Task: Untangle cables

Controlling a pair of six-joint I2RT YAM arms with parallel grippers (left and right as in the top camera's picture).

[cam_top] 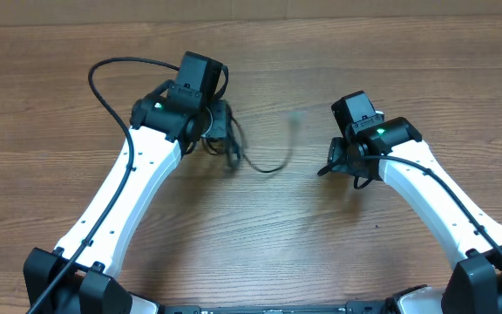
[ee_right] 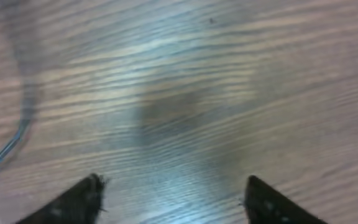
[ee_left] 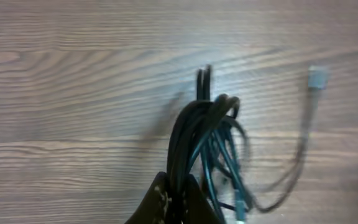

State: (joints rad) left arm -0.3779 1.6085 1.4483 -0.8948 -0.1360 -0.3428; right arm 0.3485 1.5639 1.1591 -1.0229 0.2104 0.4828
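Cables are hanging pinched in the left gripper, clearest from its wrist; at three o'clock the right gripper is gaping empty.

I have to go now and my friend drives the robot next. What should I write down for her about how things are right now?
The left gripper is shut on the cables, a bunched black tangle.
The right gripper is open and empty above the table.
One loose strand trails from the bundle toward the right arm's side and ends in a pale plug.
Done: bundle gripped. Left: no cable is separated yet; probably grab that strand and pull it free.
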